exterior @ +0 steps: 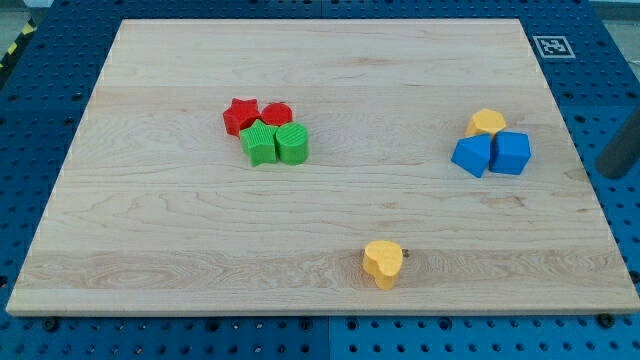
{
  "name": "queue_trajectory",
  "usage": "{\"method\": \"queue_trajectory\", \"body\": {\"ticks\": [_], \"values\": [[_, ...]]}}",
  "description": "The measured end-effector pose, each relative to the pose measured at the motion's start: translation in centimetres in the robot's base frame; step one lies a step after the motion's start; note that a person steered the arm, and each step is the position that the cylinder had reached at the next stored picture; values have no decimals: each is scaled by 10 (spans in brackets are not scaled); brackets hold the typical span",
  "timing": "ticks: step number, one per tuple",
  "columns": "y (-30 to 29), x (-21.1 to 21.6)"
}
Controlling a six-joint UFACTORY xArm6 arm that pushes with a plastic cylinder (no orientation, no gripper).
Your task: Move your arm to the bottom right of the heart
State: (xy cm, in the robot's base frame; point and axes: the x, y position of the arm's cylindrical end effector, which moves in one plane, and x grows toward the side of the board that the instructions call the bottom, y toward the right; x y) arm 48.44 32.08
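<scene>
Approach step, we judge; the yellow heart lies near the board bottom edge; our rod enters at view's right, well apart; tip hidden, state indeterminable; next: travel down-left, stopping just below-right of the heart.

A: You see pale wood on the desk, its grain running across, set on a blue base with a hole pattern.

B: And your blocks?

A: A red star and another red block, two green blocks, two blue blocks, a yellow block, a yellow heart.

B: Anything else?

A: A dark grey rod and a black-and-white square marker.
</scene>
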Motion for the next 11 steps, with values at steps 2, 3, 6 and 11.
{"method": "queue_trajectory", "body": {"ticks": [2,3,6,11], "values": [[-37,48],[-44,48],[-67,80],[-161,134]]}}
